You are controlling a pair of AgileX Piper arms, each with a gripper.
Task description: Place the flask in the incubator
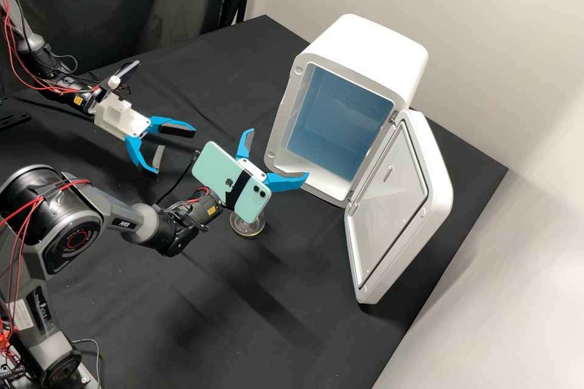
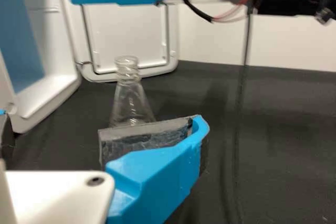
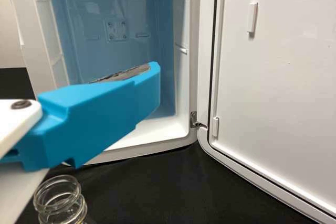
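High view: right hand (image 1: 277, 155) released, hovered over flask (image 1: 247, 226) standing before open incubator (image 1: 365, 48); left hand (image 1: 171, 149) released nearby. Best lowered straight, clenching neck squarely.

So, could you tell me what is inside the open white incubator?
Inside the white box-shaped incubator, only bare blue walls show. A blue finger of the right gripper hides part of the floor.

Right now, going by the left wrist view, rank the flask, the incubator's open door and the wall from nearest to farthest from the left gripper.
1. flask: upright on the bench, straight ahead of the left gripper.
2. incubator door: swung open, behind the flask.
3. wall: past the bench's far edge.
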